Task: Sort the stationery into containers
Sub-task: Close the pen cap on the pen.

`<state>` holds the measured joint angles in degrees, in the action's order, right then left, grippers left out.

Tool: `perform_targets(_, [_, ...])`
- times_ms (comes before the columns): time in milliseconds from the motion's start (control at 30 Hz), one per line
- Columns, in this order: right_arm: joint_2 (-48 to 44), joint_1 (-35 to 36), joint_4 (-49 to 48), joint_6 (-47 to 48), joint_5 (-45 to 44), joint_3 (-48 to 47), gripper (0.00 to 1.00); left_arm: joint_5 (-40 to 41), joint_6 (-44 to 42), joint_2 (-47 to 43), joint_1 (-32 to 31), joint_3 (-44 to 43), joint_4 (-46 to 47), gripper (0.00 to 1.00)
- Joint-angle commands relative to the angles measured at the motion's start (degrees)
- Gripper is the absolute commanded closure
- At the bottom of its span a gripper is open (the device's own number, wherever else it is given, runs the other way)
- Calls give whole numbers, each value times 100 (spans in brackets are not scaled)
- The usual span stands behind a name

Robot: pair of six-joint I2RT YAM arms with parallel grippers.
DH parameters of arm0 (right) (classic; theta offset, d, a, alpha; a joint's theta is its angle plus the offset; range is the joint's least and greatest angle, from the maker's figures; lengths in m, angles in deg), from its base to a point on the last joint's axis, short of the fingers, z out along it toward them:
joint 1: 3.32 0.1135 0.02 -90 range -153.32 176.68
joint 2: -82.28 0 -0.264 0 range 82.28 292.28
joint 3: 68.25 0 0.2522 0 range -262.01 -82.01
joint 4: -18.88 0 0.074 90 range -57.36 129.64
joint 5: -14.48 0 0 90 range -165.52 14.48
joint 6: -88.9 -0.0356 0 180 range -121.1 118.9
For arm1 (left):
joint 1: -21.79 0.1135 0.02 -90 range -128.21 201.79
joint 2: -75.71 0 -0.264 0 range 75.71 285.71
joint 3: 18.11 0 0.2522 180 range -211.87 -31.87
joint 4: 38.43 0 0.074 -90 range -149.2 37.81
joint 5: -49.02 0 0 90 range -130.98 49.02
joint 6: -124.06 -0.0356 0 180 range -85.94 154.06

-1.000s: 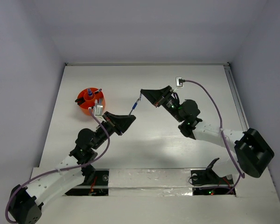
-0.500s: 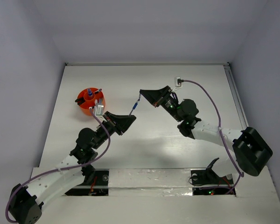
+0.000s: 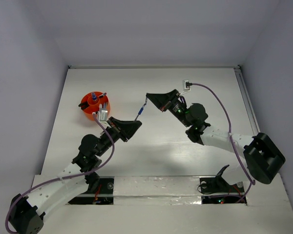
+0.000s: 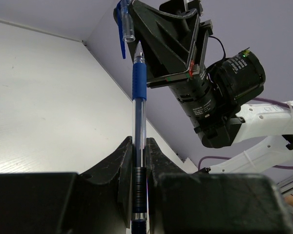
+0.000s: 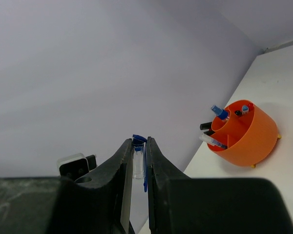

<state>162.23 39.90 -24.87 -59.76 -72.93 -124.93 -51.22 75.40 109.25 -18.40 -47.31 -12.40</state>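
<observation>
Near the table's (image 3: 161, 148) left edge stands the orange cup (image 3: 89, 115).

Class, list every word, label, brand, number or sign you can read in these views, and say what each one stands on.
None: no view shows text that can be read.
On the blue pen: no print visible on its clear barrel.
On the pen cap: nothing legible.
On the orange cup: plain wall, no lettering visible.

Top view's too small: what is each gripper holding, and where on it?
Left gripper clamps the blue pen by its rear barrel. Right gripper pinches the detached pen cap across its body.
</observation>
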Motion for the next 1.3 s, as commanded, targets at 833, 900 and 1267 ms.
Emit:
perform_targets(833, [-233, 221, -348, 495, -127, -191, 100, 119, -127, -76, -42, -90, 169, 100])
perform_targets(900, [-277, 222, -304, 592, -162, -208, 100, 119, -126, -67, -42, -108, 161, 100])
perform_targets(1267, [-295, 327, -295, 689, -206, -173, 100, 259, -83, -137, -42, -126, 344, 100])
